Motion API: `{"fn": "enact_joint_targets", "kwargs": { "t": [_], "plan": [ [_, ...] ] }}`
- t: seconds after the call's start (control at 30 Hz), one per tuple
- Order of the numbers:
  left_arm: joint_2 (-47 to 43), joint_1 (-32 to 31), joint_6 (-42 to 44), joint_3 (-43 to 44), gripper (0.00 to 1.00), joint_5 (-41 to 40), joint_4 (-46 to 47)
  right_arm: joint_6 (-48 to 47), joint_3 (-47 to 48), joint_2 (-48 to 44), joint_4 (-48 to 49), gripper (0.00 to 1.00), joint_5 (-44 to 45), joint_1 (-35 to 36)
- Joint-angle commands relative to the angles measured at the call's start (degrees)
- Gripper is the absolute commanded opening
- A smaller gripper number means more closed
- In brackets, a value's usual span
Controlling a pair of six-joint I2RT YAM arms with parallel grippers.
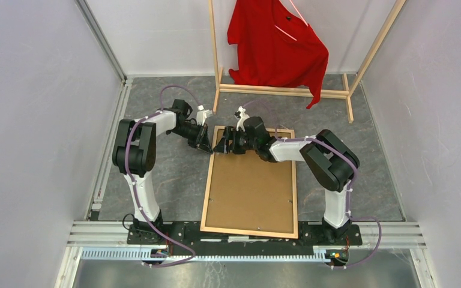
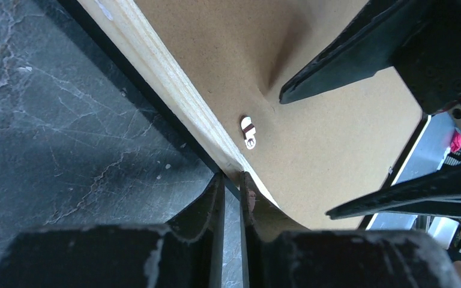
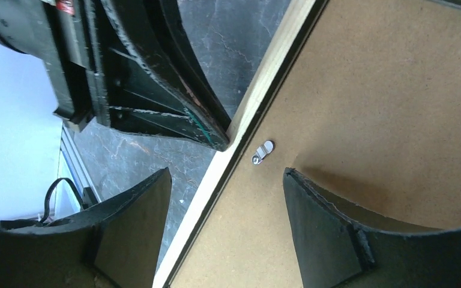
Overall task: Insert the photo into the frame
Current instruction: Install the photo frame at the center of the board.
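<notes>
Frame lies back-up on the table with its light wood rails showing. Near rail at the table's near edge between the arm bases, far rail toward the clothes rack with the red shirt. Brown backing board sits inside the rails. Photo not visible in any view; under the board or elsewhere, can't tell.

Both grippers are at the frame's far-left corner. Left gripper: jaws almost together, tips at the left rail's outer edge, rail seems to run in between them. Clamped or just touching, can't tell. Right gripper: released, jaws wide, holding nothing, one finger over bare table outside the rail, the other over the board. Small metal turn clip sits on the board just beside the rail, between the right fingers.

Likely step: freeing the board so the photo can go in; early in the task.

To do it well:
- Left should pin the rail only and not bite the board edge, or the board won't lift.
- Right inner fingertip should meet the clip tab and swing it sideways, not press down on the board.
- Go light: a thin frame on a smooth table may skid or twist.
</notes>
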Motion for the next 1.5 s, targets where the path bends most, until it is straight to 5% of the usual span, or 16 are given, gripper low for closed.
{"fn": "enact_joint_targets", "kwargs": {
  "t": [0.0,1.47],
  "plan": [
    [1.37,-0.68,-0.09,-1.67,0.18,-1.67,3.08,1.17,2.35,1.94,2.58,0.75,-0.89,0.91],
    [-0.52,-0.68,2.34,-3.42,0.14,-2.37,2.58,3.65,5.34,8.13,4.56,0.72,-3.63,2.23]
  ]
}}
